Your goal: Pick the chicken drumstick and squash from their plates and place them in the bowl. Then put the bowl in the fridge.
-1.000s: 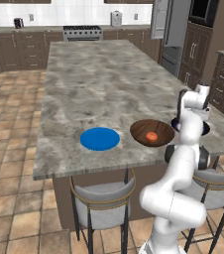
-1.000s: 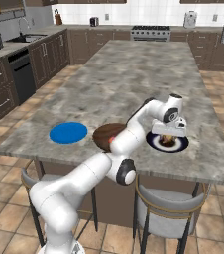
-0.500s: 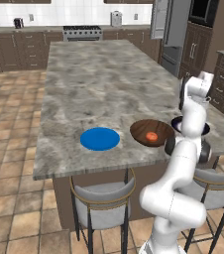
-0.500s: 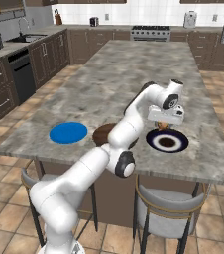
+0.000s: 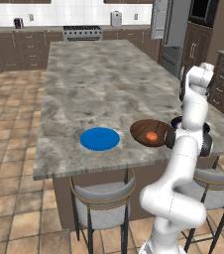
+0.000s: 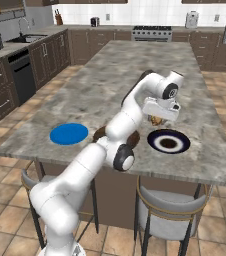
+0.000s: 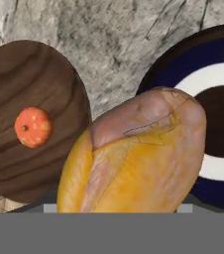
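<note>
The yellow-brown chicken drumstick (image 7: 134,154) hangs in my gripper (image 6: 159,118), which is shut on it above the counter; it hides the fingertips in the hand view. Below it to one side lies the dark-rimmed plate (image 7: 203,49) with a white ring, seen too as the plate (image 6: 168,141). The dark brown wooden plate (image 7: 39,69) lies on the other side with the round orange squash (image 7: 33,127) on it. From the left base view, the wooden plate holds the squash (image 5: 151,136), and the blue bowl (image 5: 100,138) lies bare to its left.
The grey marble island counter (image 5: 94,84) stretches far behind the plates. Two stools (image 5: 101,198) stand under its near edge. The steel fridge (image 5: 171,30) stands at the back right, past the island, beside dark cabinets.
My gripper has risen off the dark-rimmed plate with the drumstick in it and now hangs higher, between that plate and the wooden plate.
</note>
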### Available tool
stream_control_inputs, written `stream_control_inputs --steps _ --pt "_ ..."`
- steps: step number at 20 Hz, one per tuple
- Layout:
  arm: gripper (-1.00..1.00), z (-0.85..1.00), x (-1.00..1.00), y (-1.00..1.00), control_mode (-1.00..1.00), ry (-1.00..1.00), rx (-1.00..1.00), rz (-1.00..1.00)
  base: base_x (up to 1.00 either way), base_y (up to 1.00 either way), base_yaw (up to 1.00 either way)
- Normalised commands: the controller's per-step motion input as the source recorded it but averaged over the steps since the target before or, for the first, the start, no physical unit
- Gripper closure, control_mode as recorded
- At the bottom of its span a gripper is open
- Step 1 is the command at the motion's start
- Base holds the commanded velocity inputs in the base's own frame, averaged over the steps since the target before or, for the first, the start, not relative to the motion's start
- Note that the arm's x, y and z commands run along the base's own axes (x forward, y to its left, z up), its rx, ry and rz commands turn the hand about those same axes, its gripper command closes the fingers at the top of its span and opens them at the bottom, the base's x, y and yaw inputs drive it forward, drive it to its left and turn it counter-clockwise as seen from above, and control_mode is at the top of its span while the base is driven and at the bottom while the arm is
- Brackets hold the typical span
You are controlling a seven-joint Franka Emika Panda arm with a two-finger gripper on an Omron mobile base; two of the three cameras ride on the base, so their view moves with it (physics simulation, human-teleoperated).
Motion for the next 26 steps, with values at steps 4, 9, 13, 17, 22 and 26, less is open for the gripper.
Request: stream_control_inputs --steps 4,9,13,17,22,26 --pt "1.0 0.42 -0.35 0.38 -1.0 0.34 0.18 0.09 0.0 0.0 0.0" --pt "1.0 0.38 -0.4 0.44 -1.0 0.33 0.14 0.08 0.0 0.0 0.0" --pt "1.0 0.32 -0.45 0.49 -1.0 0.3 0.12 0.05 0.0 0.0 0.0" --pt "1.0 0.25 -0.51 0.49 -1.0 0.3 0.1 0.01 0.0 0.0 0.0" --pt "1.0 0.21 -0.54 0.51 -1.0 0.2 0.04 0.02 0.0 0.0 0.0" --pt "1.0 0.22 -0.46 0.49 -1.0 -0.05 -0.04 0.05 0.0 0.0 0.0"
